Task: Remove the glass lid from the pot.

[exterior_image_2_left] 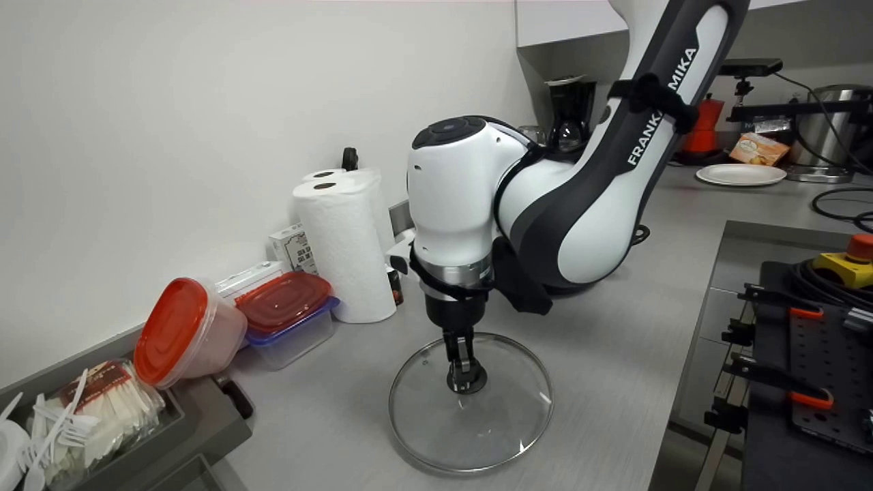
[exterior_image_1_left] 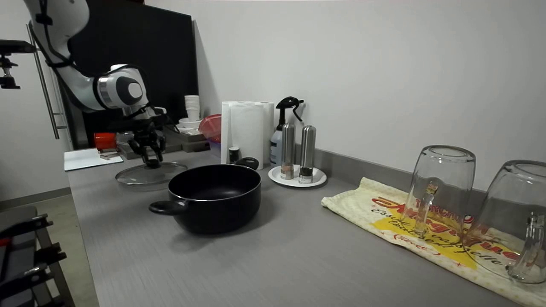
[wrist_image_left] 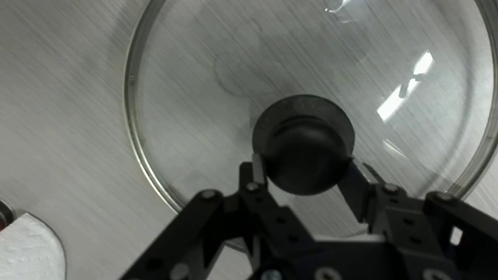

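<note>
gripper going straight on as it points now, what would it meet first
Most likely the glass lid: the gripper points down at it, fingers on either side of the black knob, so they would probably meet the knob's base or the glass around it. How much gap remains is unclear.

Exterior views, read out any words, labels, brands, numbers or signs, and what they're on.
"FRANK", robot arm; next letter partly under a strap.
"MIKA", same arm, beyond the strap.
"Ess…", cloth; its other lettering is unclear.
Too small or blurred: white carton, cutlery packet, orange packet.
</note>
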You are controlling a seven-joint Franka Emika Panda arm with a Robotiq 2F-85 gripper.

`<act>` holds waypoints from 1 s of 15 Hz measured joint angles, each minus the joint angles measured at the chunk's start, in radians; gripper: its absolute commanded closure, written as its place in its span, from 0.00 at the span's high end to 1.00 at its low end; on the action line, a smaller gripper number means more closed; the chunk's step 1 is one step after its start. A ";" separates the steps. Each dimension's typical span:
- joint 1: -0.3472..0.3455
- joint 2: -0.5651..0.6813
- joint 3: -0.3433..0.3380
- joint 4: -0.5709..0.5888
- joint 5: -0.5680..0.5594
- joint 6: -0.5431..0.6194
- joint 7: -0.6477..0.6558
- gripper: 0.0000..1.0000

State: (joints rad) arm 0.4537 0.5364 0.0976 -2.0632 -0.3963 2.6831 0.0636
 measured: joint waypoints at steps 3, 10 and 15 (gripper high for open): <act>0.010 0.006 -0.016 -0.001 -0.011 0.007 0.016 0.24; 0.010 0.013 -0.030 -0.008 -0.009 0.024 0.046 0.57; -0.003 0.009 -0.023 -0.020 0.001 0.024 0.047 0.75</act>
State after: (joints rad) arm 0.4510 0.5458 0.0744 -2.0830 -0.3949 2.7070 0.1109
